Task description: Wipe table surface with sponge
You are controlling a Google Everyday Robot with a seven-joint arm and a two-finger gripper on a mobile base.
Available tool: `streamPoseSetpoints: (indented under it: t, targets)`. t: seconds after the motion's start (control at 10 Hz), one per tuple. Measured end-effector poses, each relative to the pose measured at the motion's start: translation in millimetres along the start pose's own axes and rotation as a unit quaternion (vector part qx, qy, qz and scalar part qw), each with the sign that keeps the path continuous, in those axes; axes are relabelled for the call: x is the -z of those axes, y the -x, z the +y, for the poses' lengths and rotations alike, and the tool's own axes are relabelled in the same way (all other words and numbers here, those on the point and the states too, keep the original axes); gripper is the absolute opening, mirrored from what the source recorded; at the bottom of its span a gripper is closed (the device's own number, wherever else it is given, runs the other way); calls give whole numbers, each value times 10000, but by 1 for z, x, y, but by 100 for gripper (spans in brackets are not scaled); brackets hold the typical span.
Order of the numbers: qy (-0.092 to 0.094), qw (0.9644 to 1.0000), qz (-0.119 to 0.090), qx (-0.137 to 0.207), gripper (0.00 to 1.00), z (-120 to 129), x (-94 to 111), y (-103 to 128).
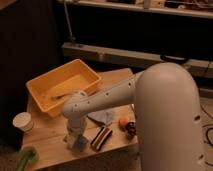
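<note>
Robot arm [165, 115]: white, bulky; the right half of the view is filled by it, and the worktop's right part is hidden behind it.

Worktop [47, 132]: light wood; its near edge is mostly in view at the bottom.

Yellow tray [64, 86]: set at the back left of the worktop, turned diagonally; a small object inside cannot be made out.

Gripper [75, 141]: pointed down at the worktop's front, near the striped object. Whether the fingers are spread or closed cannot be told.

Sponge [78, 144]: a pale bluish patch directly at the gripper; its outline and long axis cannot be made out.

Pale cloth [102, 117]: partly covered by the arm.

Striped dark object [101, 138]: lying diagonally.

White cup [23, 121]: at left edge.

Green object [26, 158]: cut off at bottom left.

Orange item [123, 122]: small, beside the arm.

No writing can be read.
</note>
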Motion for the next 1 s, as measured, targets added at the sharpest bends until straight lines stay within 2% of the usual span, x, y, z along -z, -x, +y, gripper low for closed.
streamPoseSetpoints:
  t: [0.2, 0.4, 0.8, 1.0]
  targets:
    - [-187, 9998, -29, -79, 6, -11, 8, 3]
    - [-322, 9992, 14, -216, 6, -31, 3, -5]
    - [-431, 9983, -121, -377, 6, -64, -2, 0]
    - [-386, 9983, -158, -411, 6, -74, -5, 9]
